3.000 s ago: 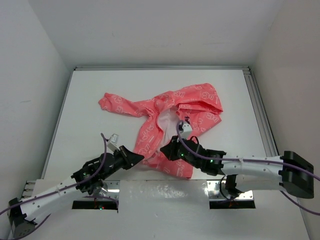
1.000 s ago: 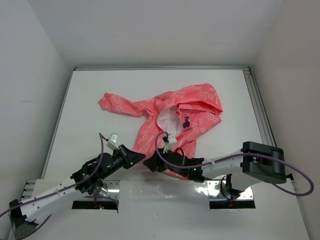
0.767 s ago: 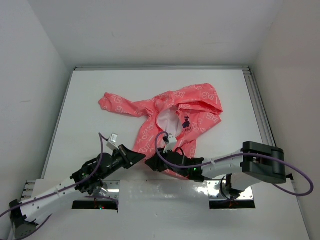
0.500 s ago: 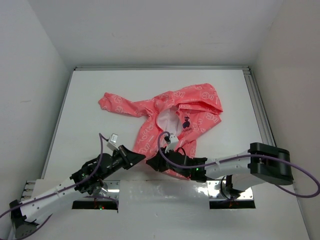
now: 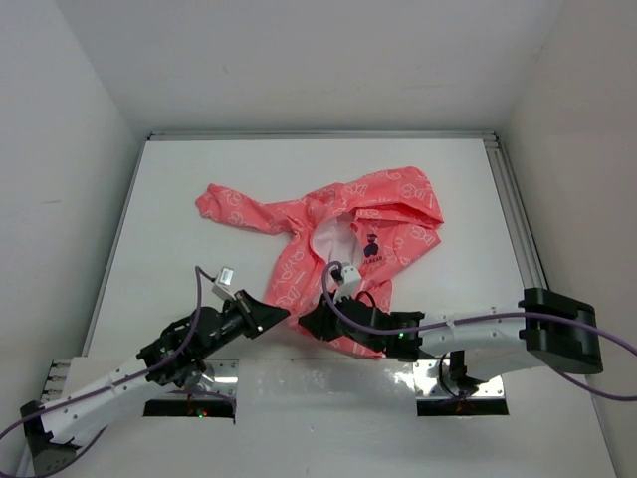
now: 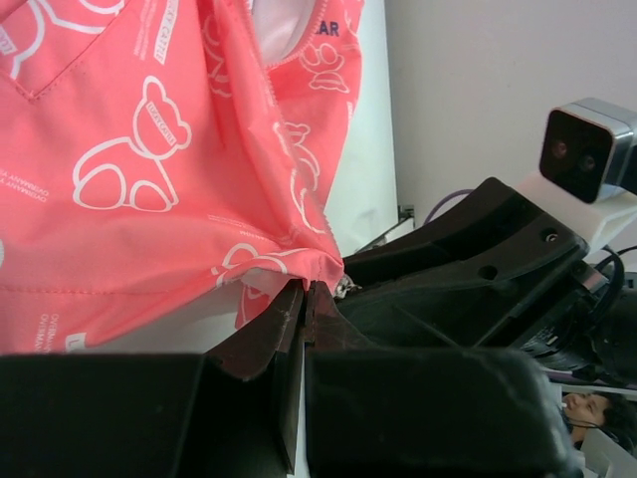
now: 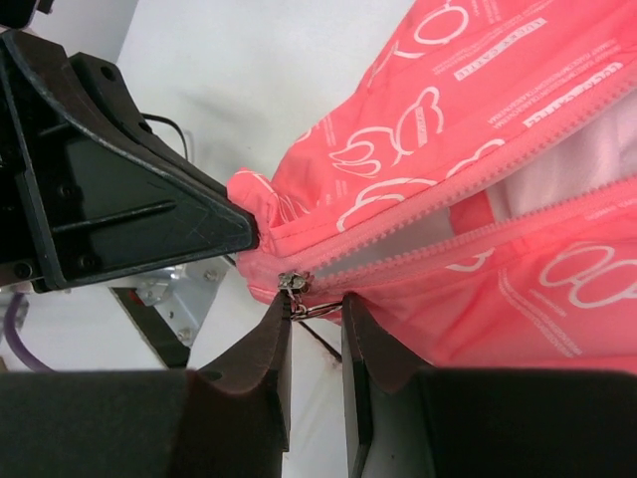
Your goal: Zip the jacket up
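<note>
A white table [image 5: 199, 169] is carrying a single garment, the coral-pink jacket [image 5: 388, 204], which is lying crumpled across its middle. One sleeve is stretching toward the left side, while the hem is reaching the near edge by the arm bases.

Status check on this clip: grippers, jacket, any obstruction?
Left gripper shut on jacket hem. Right gripper at zipper pull, grip unclear. Zipper open, slider at bottom. Nothing blocking.

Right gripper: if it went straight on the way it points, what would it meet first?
Probably the zipper pull at the hem of the jacket, just ahead of the right gripper; the left gripper sits close beyond.
</note>
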